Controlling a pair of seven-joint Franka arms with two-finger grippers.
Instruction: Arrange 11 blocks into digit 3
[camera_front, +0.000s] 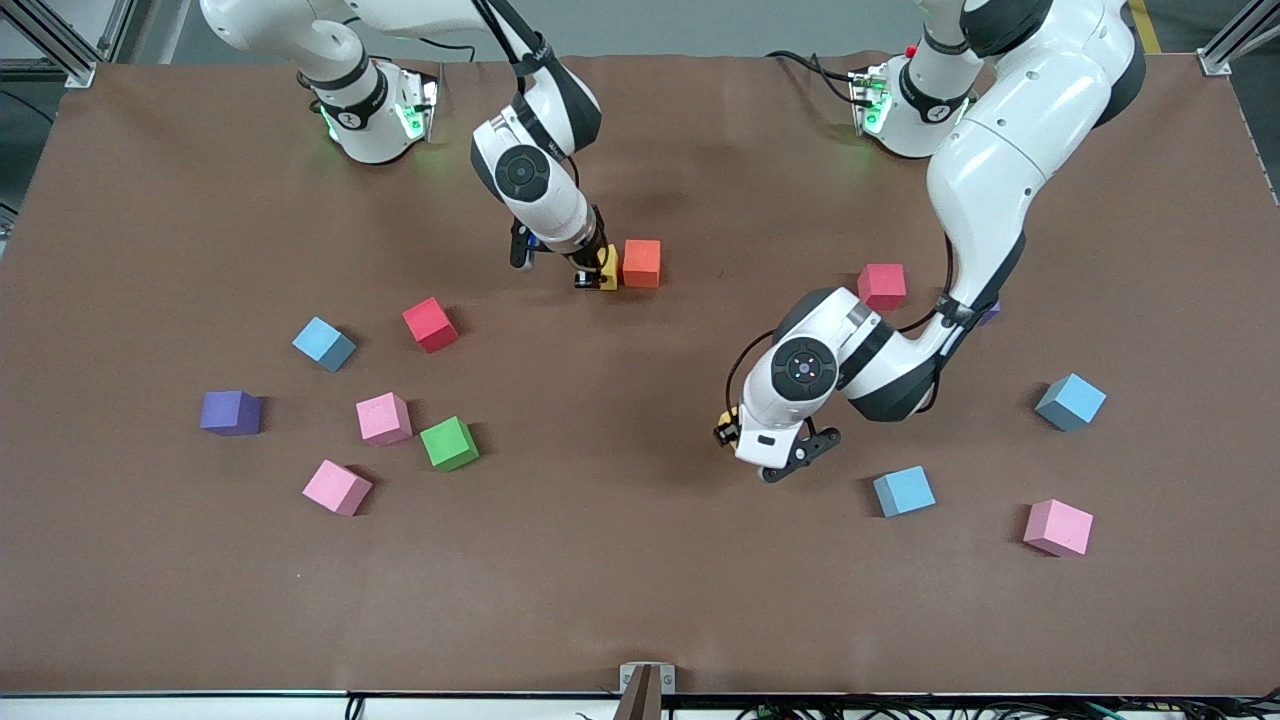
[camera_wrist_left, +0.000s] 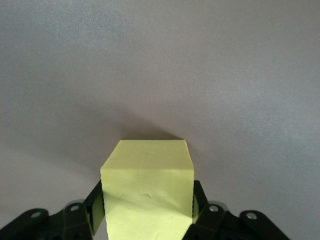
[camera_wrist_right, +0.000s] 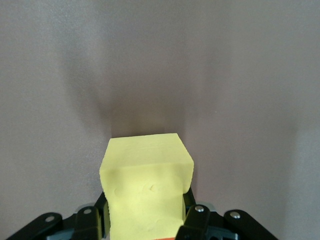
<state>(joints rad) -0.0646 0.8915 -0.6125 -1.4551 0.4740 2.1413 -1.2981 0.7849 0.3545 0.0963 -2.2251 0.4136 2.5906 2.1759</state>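
My right gripper (camera_front: 597, 279) pinched a yellow block (camera_front: 608, 267) beside the orange block (camera_front: 641, 262) to extend the digit's row, while my left gripper (camera_front: 733, 427) was closing around another yellow block (camera_wrist_left: 147, 187).

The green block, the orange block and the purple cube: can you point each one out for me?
green block (camera_front: 448, 443): front view, on its top face.
orange block (camera_front: 641, 261): front view, on its top face.
purple cube (camera_front: 231, 411): front view, on its top face.

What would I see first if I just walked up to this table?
Two white arms, each with its claw around a yellow foam cube. The right claw sets its yellow foam cube beside an orange foam cube. The left claw is closing around another yellow cube near a light blue foam cube.
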